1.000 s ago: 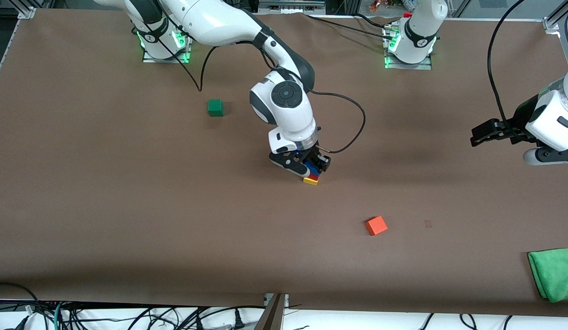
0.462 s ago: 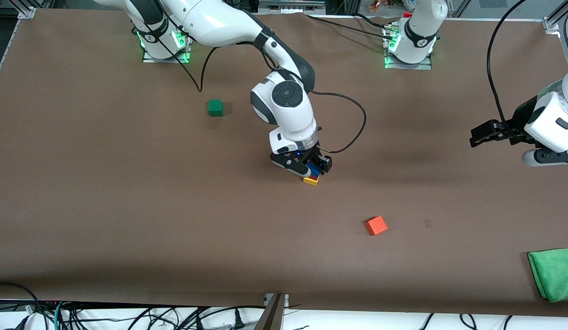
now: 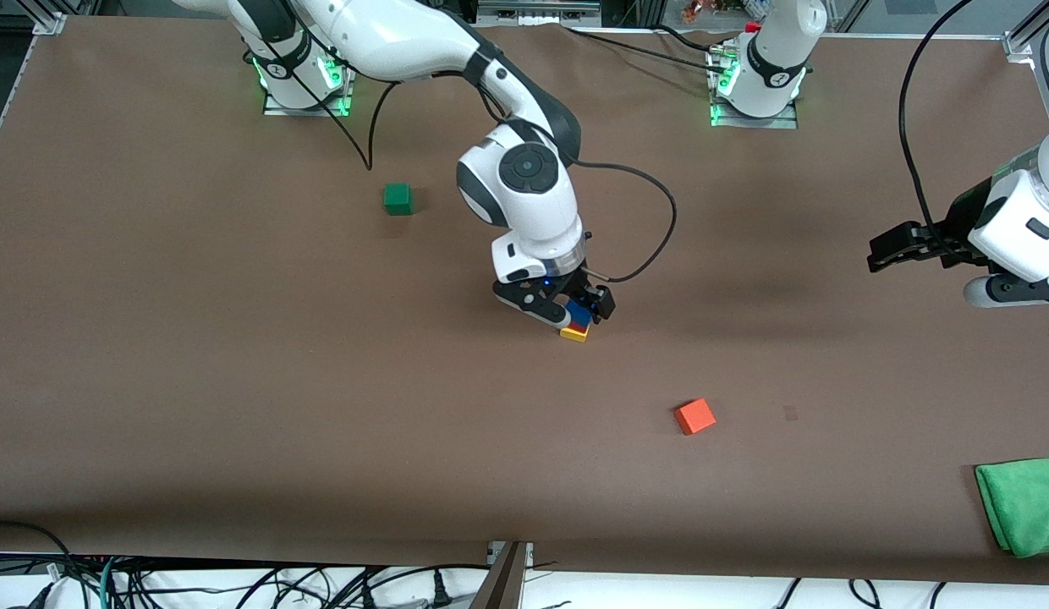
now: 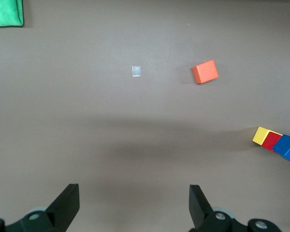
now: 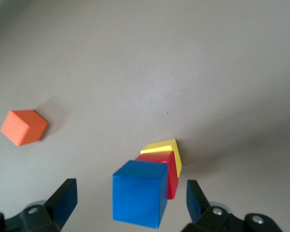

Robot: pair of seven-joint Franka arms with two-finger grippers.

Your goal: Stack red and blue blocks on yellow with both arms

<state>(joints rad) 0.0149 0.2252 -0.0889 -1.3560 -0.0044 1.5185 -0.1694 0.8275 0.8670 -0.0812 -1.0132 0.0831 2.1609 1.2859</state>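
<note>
Right claw (image 5: 128, 205) spread wide, empty, straddling blue block (image 5: 139, 192). Blue on red block (image 5: 163, 166) on yellow block (image 5: 165, 148), mid-desk; stack directly beneath claw, so exit straight up. Left claw (image 4: 133, 205) wide open, empty, waiting over left arm's desk end.

A three-cube tower stands near the middle of the table: the bright blue block (image 5: 138, 192) on top, the deep red block (image 5: 170, 173) beneath it, the yellow cube (image 5: 168, 148) at the base, edges roughly aligned.
</note>
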